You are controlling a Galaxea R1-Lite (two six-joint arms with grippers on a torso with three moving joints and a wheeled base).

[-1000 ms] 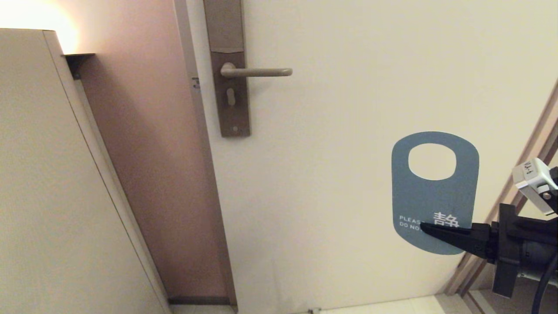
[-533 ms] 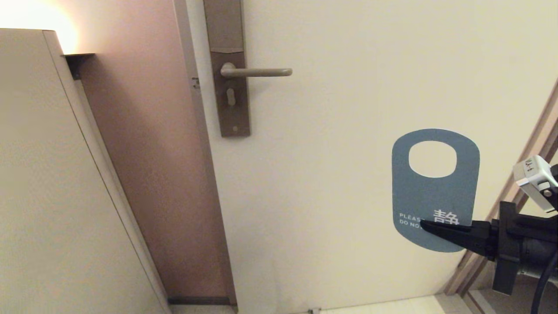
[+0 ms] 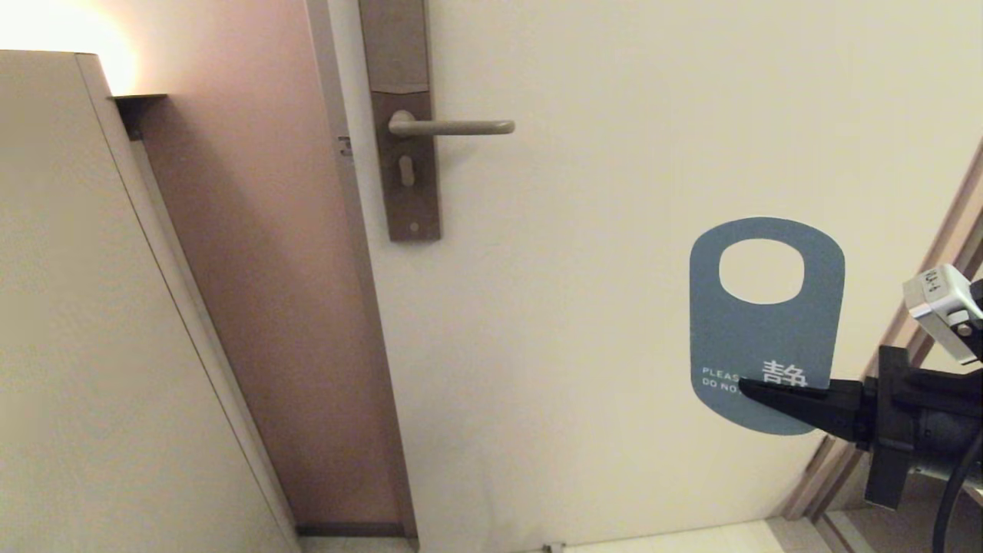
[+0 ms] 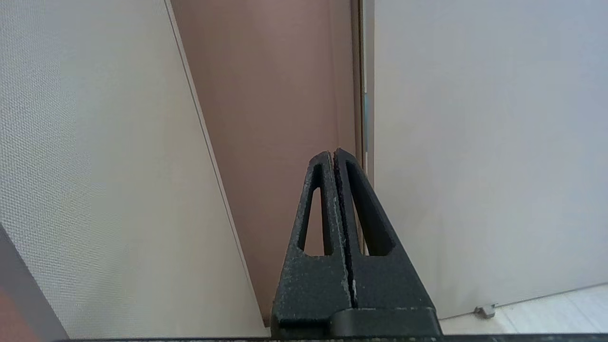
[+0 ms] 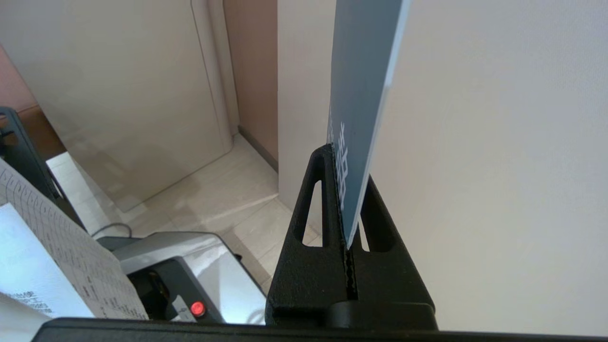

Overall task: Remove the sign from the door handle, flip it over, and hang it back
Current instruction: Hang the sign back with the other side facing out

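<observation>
My right gripper point(image 3: 749, 389) is shut on the lower end of the sign point(image 3: 760, 338). The sign stands upright in front of the door, blue side with white text facing me, oval hole at the top. In the right wrist view the sign point(image 5: 361, 95) rises edge-on from between my right gripper point(image 5: 344, 156) fingers. The door handle point(image 3: 451, 127) is bare, on its brown backplate point(image 3: 407, 177), far up and to the left of the sign. My left gripper point(image 4: 334, 156) is shut and empty, out of the head view, pointing at the door edge.
A beige cabinet panel point(image 3: 84, 322) fills the left. A brown wall strip point(image 3: 269, 307) lies between it and the cream door point(image 3: 614, 153). The door frame point(image 3: 937, 253) runs along the right. The robot base with a red button point(image 5: 197, 308) shows below.
My right gripper has raised the sign a little, straight up. The handle and door have not moved.
</observation>
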